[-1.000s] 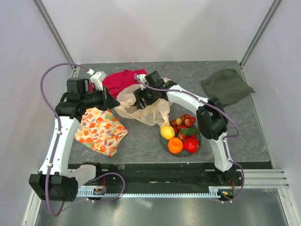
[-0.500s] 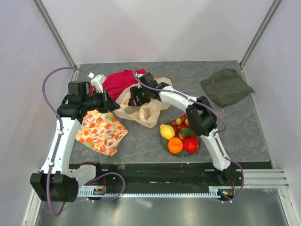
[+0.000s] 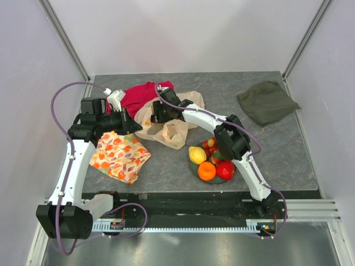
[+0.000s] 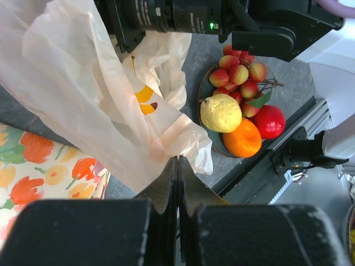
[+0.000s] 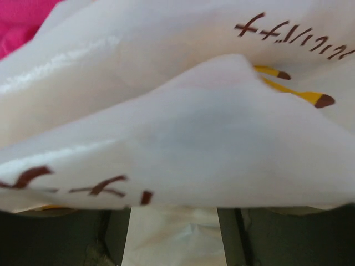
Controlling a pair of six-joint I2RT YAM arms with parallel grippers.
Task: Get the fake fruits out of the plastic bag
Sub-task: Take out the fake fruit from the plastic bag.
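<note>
The plastic bag (image 3: 173, 132) lies crumpled at the table's middle, thin and beige with yellow marks. My left gripper (image 3: 132, 126) is shut on its left edge; in the left wrist view the film (image 4: 83, 83) runs into the closed tips (image 4: 178, 160). My right gripper (image 3: 157, 113) is at the bag's far side, fingers apart, with bag film (image 5: 177, 138) filling its view and lying between the fingers (image 5: 173, 213). The fake fruits sit on a dark plate (image 3: 193, 170): lemon (image 3: 197, 154), orange (image 3: 206, 171), red apple (image 3: 225, 170), red berries (image 3: 213, 145). No grape bunch shows.
A red cloth (image 3: 141, 94) lies behind the bag. An orange-flowered cloth (image 3: 119, 154) lies under my left arm. An olive-green cloth (image 3: 267, 101) is at the back right. The plate of fruits also shows in the left wrist view (image 4: 221, 112), near the table's front rail.
My right gripper has moved left and farther back along the bag. The bag has shifted only a little and still lies beside the plate. My left gripper has barely moved.
</note>
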